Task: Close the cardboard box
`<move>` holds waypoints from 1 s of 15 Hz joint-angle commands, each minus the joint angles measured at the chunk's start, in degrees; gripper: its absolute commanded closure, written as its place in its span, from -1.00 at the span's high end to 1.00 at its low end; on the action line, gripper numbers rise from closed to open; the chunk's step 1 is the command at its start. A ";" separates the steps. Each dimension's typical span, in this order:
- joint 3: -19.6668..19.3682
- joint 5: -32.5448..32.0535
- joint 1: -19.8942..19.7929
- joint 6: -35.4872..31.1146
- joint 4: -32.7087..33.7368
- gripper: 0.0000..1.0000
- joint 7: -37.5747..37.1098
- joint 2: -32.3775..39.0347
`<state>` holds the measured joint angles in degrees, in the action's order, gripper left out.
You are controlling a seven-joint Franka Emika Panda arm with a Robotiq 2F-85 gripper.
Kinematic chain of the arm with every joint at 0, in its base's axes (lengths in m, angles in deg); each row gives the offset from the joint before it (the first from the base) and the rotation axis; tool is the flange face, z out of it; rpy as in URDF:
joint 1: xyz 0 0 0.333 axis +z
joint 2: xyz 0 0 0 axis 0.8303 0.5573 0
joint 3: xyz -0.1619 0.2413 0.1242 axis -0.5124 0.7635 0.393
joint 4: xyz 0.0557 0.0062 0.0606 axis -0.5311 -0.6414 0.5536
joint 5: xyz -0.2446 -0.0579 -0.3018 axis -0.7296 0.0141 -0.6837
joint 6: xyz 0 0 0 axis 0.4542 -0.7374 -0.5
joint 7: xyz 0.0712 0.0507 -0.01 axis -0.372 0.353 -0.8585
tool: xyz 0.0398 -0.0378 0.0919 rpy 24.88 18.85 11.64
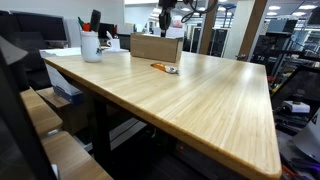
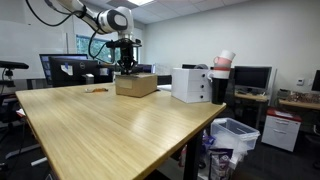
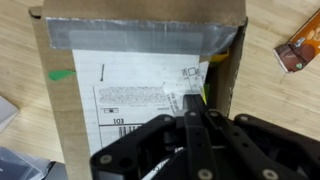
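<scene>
Wrist view looks straight down on the cardboard box. A flap bearing a printed label covers most of the opening and a strip of grey tape runs along the flap's far edge. A narrow gap showing inner wall is open along one side, so closure is judged incomplete. The pincer is clenched, its fingers drawn together with nothing between them, and it hangs over the label flap beside that gap. This posture is judged to serve as a blunt pusher for pressing flaps down, not for gripping. In both exterior views the box stands at the far end of the bench, close to the far edge, with the pincer directly above it. Contact with the flap cannot be confirmed. A white cup with pens stands near the far corner, apart from the box. An orange item lies just beside the box, toward the bench middle. Neither obstructs the flaps. Risk noted: an off-centre push could slide the light box toward the far edge.
</scene>
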<state>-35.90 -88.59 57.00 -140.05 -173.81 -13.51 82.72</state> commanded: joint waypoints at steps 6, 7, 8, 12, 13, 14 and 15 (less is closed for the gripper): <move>-1.11 5.62 -4.11 20.71 1.47 -0.97 2.20 -1.08; -1.51 6.24 -4.47 20.99 1.03 -0.97 1.04 -1.46; -1.90 7.84 -4.95 21.11 0.54 -0.97 -0.87 -2.10; -3.06 14.16 -5.72 20.36 -0.69 -0.97 -8.66 -3.34; -3.20 15.68 -5.79 19.66 -1.22 -0.97 -10.55 -3.62; -3.40 17.28 -5.70 19.07 -1.70 -0.97 -12.84 -3.90; -3.49 18.78 -5.48 18.48 -2.35 -0.97 -15.08 -4.07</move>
<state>-39.39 -74.31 51.59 -119.74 -172.05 -22.20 81.46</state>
